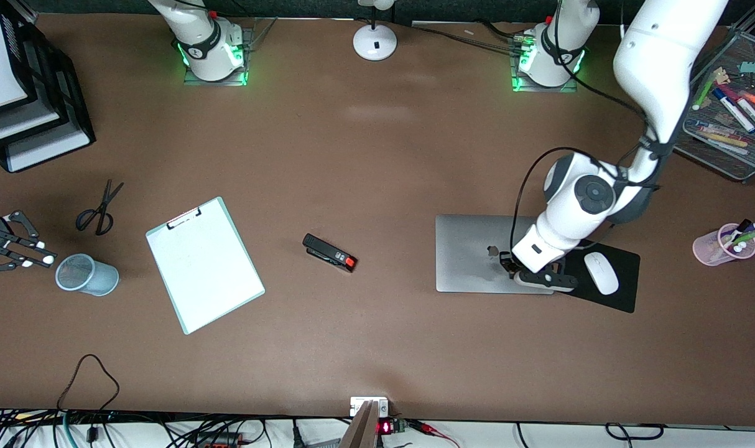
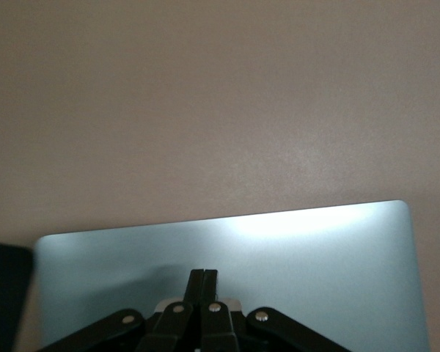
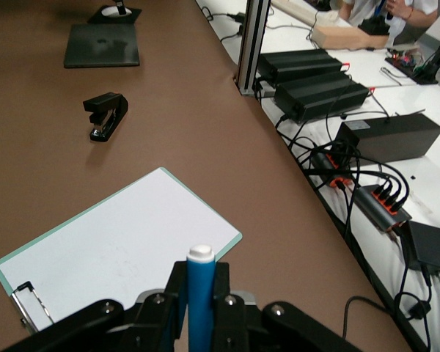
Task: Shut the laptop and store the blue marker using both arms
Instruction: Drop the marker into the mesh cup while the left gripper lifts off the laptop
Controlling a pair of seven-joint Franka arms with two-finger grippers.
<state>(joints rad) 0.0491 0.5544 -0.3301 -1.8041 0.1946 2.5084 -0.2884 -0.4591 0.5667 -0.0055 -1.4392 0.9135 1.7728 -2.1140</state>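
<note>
Front view shows you the laptop (image 1: 471, 252) lying closed on the table (image 1: 377, 348), lid up, toward the left arm's end, with the black mouse pad (image 1: 620, 292) and white mouse (image 1: 601, 272) just beside it. Your left gripper (image 1: 508, 261) hovers above the lid near the logo; in the left wrist view its fingers (image 2: 203, 282) are pressed together above the silver lid (image 2: 315, 264) with nothing between them. Your right gripper (image 1: 26, 252) is at the right arm's end of the table, by the grey mesh cup (image 1: 86, 274) and the scissors (image 1: 99, 211). In the right wrist view it is clamped on the blue marker (image 3: 200, 293), white end outward, over the clipboard (image 3: 117, 249), and the black stapler (image 3: 106, 116) lies on the table, well apart from it.
</note>
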